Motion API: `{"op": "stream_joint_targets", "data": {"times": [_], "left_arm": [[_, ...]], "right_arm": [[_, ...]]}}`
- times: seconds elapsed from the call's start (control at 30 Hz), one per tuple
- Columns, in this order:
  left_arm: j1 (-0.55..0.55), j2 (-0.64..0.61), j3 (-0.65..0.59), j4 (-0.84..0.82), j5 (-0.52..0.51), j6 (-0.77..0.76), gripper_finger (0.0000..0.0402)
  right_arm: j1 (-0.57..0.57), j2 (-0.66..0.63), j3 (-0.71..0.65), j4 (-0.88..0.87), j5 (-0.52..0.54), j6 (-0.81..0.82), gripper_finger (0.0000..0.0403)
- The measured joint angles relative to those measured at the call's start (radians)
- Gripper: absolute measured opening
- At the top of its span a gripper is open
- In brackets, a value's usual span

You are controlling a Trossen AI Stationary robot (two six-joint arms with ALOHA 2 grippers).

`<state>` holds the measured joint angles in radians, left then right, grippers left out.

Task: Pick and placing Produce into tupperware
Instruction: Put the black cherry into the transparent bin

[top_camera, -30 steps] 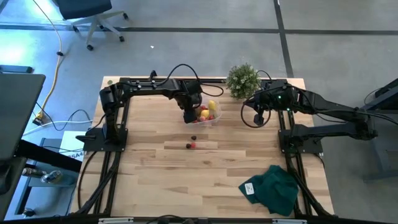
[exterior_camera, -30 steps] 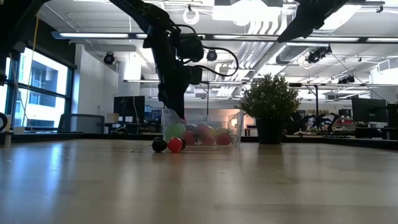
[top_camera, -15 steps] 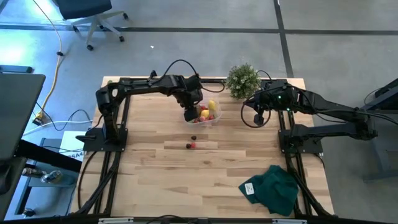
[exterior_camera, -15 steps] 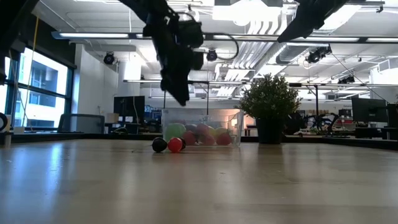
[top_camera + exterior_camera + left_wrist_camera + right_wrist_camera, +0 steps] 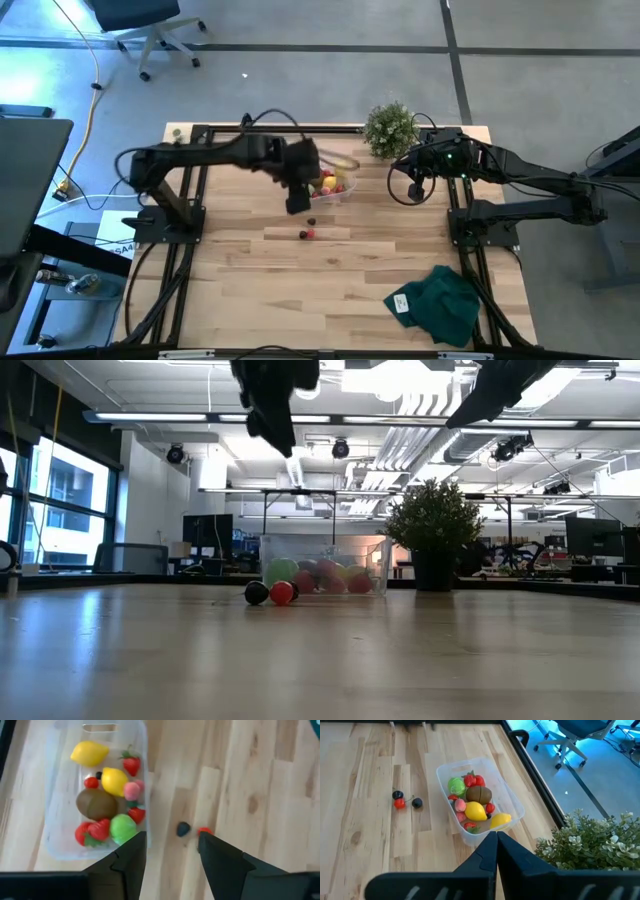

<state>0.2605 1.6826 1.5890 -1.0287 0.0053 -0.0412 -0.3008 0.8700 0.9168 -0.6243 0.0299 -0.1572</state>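
Note:
The clear tupperware (image 5: pixel 138 750) stands on the wooden table, far of centre. In it lie two yellow lemons, a brown kiwi (image 5: pixel 96 804), a green ball (image 5: pixel 123 827) and red berries. Three loose berries rest on the table nearer: a dark one (image 5: pixel 183 828), a red one (image 5: pixel 399 803) and another dark one (image 5: pixel 397 795). My left gripper (image 5: pixel 170 842) hangs open high above the table, just near of the tupperware's left end, with nothing between its fingers. My right gripper (image 5: pixel 496 840) is shut and waits raised at the table's far right.
A bushy potted plant (image 5: pixel 390 128) stands at the far edge, right of the tupperware. A dark green cloth (image 5: pixel 440 303) lies at the near right corner. Bare wood spreads across the table's near half.
My left gripper has risen from the tupperware's left end, high above the table, and come a little toward the near edge. The fruits in the tupperware and the loose berries lie where they were.

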Motion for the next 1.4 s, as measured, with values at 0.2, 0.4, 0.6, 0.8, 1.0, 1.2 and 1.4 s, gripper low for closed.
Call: {"op": "stream_joint_targets", "data": {"times": [0.2, 0.4, 0.6, 0.8, 1.0, 1.2, 1.4], "left_arm": [[-0.189, -0.022, -0.021, -0.031, -0.213, -0.113, 0.0161], [-0.326, -0.075, -0.237, 0.171, -0.312, -0.252, 0.0161], [-0.371, -0.172, -0.6, 0.578, -0.35, -0.343, 0.0161], [-0.372, -0.198, -0.836, 0.919, -0.345, -0.357, 0.0161], [-0.372, -0.176, -0.945, 1.09, -0.326, -0.385, 0.0161], [-0.372, -0.163, -0.962, 1.12, -0.336, -0.385, 0.0161], [-0.372, -0.118, -0.962, 1.134, -0.337, -0.384, 0.0161]], "right_arm": [[0.0, 0.0, 0.0, 0.0, 0.0, 0.0, 0.0], [0.0, 0.0, 0.0, 0.0, 0.0, 0.0, 0.0], [0.0, 0.0, 0.0, -0.006, 0.0, 0.0, 0.0], [0.0, 0.0, 0.0, -0.004, 0.0, 0.0, 0.0], [0.0, 0.0, 0.0, -0.007, 0.0, 0.0, 0.0], [0.0, 0.0, 0.0, -0.006, 0.0, 0.0, 0.0], [0.0, 0.0, 0.0, -0.006, 0.0, 0.0, 0.0]]}}
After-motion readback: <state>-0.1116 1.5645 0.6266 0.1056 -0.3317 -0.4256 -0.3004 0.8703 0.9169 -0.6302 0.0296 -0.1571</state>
